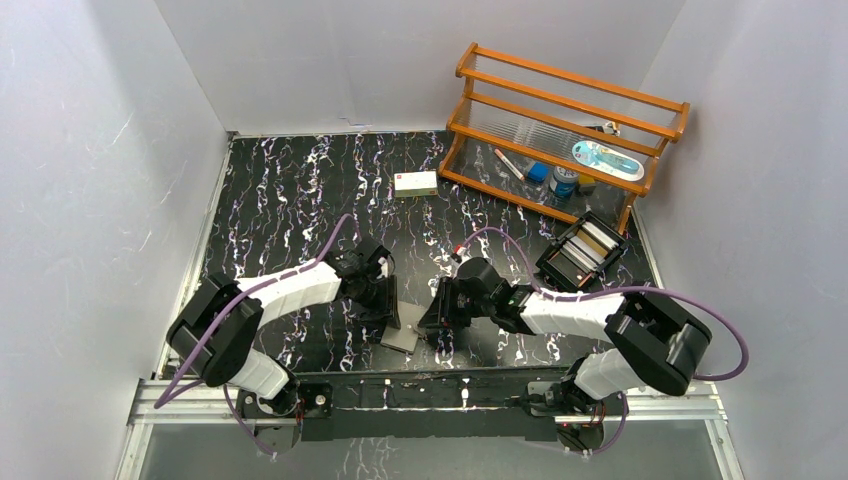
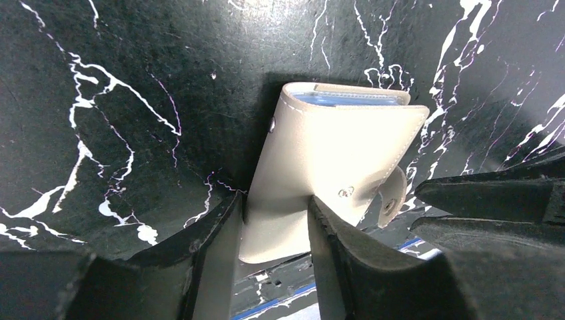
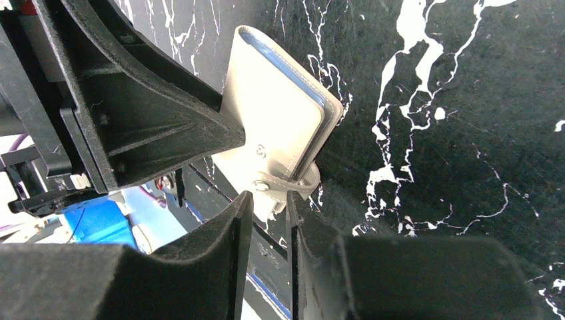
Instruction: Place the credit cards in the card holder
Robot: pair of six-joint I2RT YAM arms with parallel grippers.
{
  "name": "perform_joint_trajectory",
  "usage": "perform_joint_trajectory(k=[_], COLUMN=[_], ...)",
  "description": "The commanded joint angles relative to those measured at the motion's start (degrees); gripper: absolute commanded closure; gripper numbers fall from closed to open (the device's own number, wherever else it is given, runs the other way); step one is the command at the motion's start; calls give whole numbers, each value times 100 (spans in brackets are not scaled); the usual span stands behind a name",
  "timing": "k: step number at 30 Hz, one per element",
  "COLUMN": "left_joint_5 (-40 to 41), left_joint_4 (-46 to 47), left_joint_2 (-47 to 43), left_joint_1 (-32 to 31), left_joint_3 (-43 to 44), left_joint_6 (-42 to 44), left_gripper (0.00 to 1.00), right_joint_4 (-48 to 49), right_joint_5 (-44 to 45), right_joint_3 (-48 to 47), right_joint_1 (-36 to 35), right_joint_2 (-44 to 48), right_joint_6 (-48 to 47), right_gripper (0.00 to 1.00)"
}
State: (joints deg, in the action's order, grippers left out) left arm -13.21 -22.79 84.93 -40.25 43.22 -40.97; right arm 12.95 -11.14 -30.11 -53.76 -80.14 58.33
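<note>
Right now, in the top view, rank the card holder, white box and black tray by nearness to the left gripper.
1. card holder: at the fingertips of the left gripper, by the near edge.
2. white box: farther back, near the middle.
3. black tray: farthest, off to the right.

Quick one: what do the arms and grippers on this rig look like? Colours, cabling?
Both the left arm and right arm have white link shells with black joints, each trailed by a purple cable. Left gripper and right gripper have matte black wedge-shaped fingers.
</note>
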Motion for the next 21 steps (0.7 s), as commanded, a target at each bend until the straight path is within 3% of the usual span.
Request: perform_joint_trajectory(k=[1, 11, 21], left_joint_5=[-84, -444, -463], left_joint_4=[-41, 896, 1091], left_joint_2=[86, -130, 63], left_joint_1=[-27, -61, -87], left_joint_3=[-124, -687, -717], left_joint_6=[-227, -1153, -1259], left_gripper=[63, 70, 71], right_joint_4=[-11, -522, -820], right_joint_5=[122, 375, 566], right_joint_3=[28, -351, -625], right_joint_1=[-15, -77, -97], right_joint_2=[126, 19, -190], right_joint_6=[21, -145, -425], right_gripper=[68, 70, 75])
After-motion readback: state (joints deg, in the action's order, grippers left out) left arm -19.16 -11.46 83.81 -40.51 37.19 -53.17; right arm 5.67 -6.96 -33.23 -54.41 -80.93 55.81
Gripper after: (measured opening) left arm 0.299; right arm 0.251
